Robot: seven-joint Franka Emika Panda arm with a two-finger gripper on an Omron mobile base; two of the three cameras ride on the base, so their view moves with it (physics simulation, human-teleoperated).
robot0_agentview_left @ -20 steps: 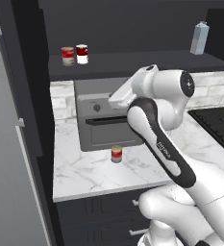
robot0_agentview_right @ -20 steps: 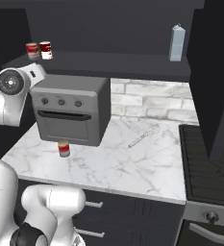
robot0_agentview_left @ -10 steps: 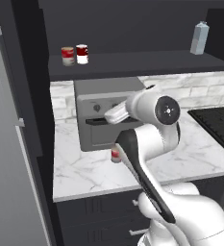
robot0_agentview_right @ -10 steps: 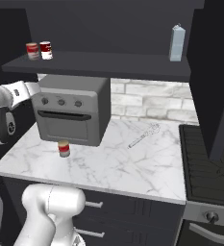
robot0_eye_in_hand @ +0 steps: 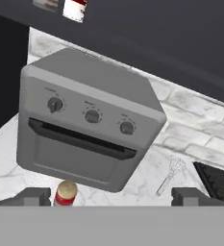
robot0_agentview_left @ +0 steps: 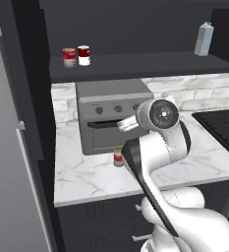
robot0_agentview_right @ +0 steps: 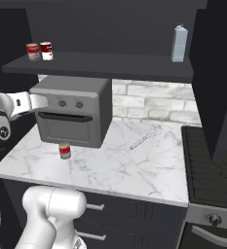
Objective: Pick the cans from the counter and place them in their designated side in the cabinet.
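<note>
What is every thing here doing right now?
Small red can with tan band: upright on the marble counter.
Two red cans: upright on the dark shelf.
Grey toaster oven: door shut.
Pale carton: upright.
Wire whisk: lying flat.
End effector: open, empty.

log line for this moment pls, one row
phase: reaching | gripper: open, empty, in front of can and higher | can: on counter before toaster oven | shelf: two cans left, carton right
</note>
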